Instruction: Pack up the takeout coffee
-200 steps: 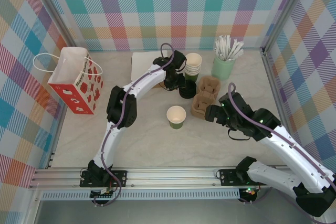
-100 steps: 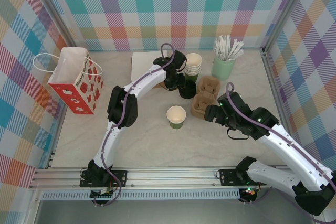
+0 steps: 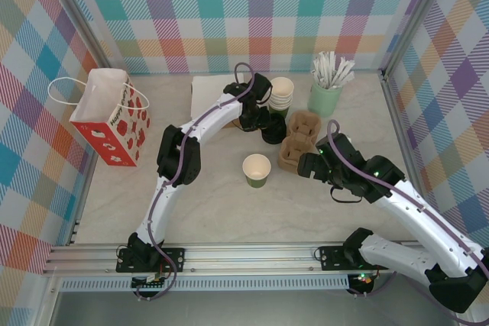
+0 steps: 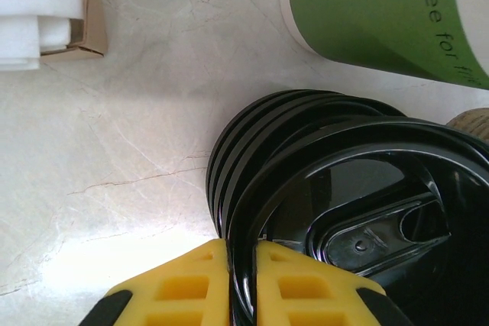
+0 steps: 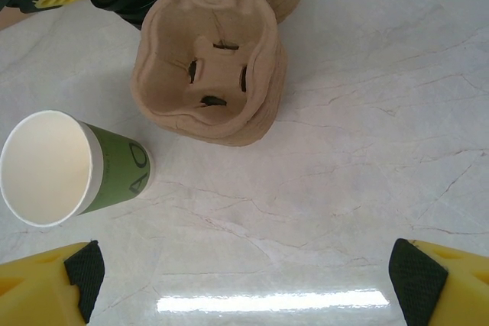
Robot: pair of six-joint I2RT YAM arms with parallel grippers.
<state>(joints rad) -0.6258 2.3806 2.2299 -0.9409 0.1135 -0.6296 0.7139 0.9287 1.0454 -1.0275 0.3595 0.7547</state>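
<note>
The takeout coffee cup (image 3: pixel 256 169) stands mid-table: small, green, cream inside, with no lid on it. In the right wrist view this cup (image 5: pixel 114 177) is at the left. Behind it sits a stack of round black lids (image 3: pixel 273 131). My left gripper (image 3: pixel 263 121) is at that stack. In the left wrist view my left gripper (image 4: pixel 243 246) is shut on the rim of the top black lid (image 4: pixel 367 211), which is tilted up off the stack of lids (image 4: pixel 221 166). My right gripper (image 3: pixel 306 164) is open to the right of the cup, and the right gripper (image 5: pixel 244 288) holds nothing.
A brown pulp cup carrier (image 3: pixel 298 139) lies right of the lids. A stack of lidless green cups (image 3: pixel 281 95) and a mint holder of white sticks (image 3: pixel 325 97) stand behind. White napkins (image 3: pixel 208 93) lie at the back. A red paper bag (image 3: pixel 111 116) stands far left.
My left gripper's jaws have closed on the top lid's rim. The right arm has barely shifted. The cup has not moved.
</note>
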